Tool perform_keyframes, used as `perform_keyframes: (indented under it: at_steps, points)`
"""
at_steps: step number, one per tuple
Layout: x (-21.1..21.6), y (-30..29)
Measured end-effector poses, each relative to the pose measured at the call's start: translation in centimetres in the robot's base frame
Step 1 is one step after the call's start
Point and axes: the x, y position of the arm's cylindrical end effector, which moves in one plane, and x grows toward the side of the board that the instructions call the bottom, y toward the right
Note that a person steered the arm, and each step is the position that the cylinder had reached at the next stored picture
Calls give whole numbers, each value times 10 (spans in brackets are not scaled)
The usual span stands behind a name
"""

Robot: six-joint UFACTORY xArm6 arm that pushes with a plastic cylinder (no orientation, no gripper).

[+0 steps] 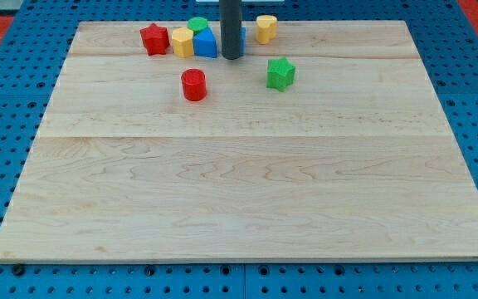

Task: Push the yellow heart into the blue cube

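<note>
Wooden board: my tip, a bare rod with no jaws, stands in front of blue cube, peeking out right, with yellow heart further right

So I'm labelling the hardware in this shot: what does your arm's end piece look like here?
Only a straight rod shows, dark grey to black, smooth and cylindrical, entering from the view's top. My tip ends blunt and flat. No cables, markings or claw are visible, and the arm above is out of frame.
</note>
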Motion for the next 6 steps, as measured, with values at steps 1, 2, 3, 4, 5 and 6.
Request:
perform_keyframes:
  at_steps: [1,2,3,4,5,6]
  points:
    - [24,10]
    - [-2,97]
    - [-67,170]
    - [-88,130]
    - [-87,111]
    - [-86,89]
